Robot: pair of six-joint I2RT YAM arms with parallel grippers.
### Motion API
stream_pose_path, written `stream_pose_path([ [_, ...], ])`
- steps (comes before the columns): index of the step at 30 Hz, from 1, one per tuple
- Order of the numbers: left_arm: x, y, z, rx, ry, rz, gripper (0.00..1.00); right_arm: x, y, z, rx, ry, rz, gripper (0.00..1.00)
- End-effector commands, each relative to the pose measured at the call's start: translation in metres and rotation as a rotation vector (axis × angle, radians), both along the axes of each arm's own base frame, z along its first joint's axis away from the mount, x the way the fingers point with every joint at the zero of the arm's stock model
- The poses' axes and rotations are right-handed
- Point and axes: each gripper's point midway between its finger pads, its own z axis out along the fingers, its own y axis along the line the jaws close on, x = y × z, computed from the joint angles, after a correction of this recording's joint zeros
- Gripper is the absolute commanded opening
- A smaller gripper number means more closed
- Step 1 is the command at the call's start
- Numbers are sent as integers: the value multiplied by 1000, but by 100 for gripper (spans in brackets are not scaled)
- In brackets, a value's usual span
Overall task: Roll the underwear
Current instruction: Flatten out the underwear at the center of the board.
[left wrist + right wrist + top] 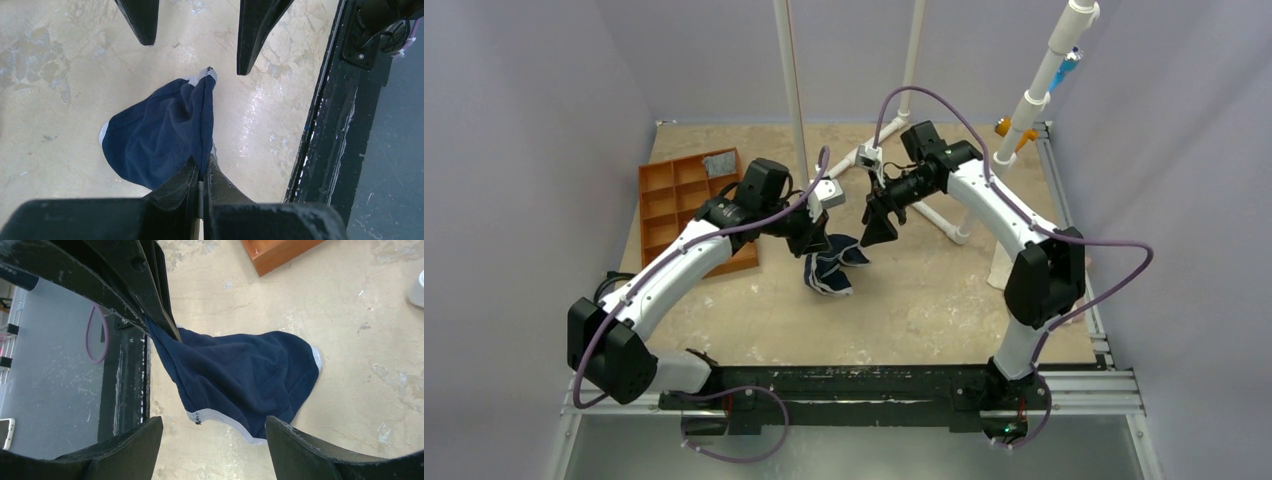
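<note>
The left gripper (201,167) is pinching the underwear (155,140), dangling it bunched over the bench (60,125); the right gripper (214,425) is hovering spread. No roll is showing yet.

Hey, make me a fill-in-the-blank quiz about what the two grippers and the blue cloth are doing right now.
1. The left gripper is ____ on the underwear.
2. The right gripper has its jaws ____.
3. The thin trim along the underwear's edge is ____.
4. The orange tray lies on the ____ arm's side of the table.

Missing words: shut; open; white; left.
</note>
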Motion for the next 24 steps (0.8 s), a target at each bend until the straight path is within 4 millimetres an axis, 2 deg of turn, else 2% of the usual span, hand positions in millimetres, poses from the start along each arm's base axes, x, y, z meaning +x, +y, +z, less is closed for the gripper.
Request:
stream_pose_path([
  [1, -1, -9, 18, -48, 16, -10, 0, -9, 9, -7, 38, -5, 48, 76],
  [6, -1, -11, 19, -61, 28, -8, 0, -16, 23, -18, 49, 42, 95, 76],
  [9, -1, -12, 20, -65, 31, -10, 0, -17, 29, -18, 67, 65, 125, 66],
  [14, -5, -12, 19, -68, 36, -25, 0, -15, 32, -11, 77, 74, 138, 20],
  [16, -10, -12, 21, -74, 34, -53, 0, -20, 29, -2, 82, 56, 158, 4],
  [17, -14, -12, 24, -79, 20, -79, 0, -24, 27, 4, 87, 47, 168, 0],
  [20, -29, -10, 36, -91, 1, -160, 0, -38, 16, 25, 80, -23, 199, 0],
  [24, -46, -4, 64, -96, -50, -251, 0, -58, 4, 53, 34, -188, 224, 0],
])
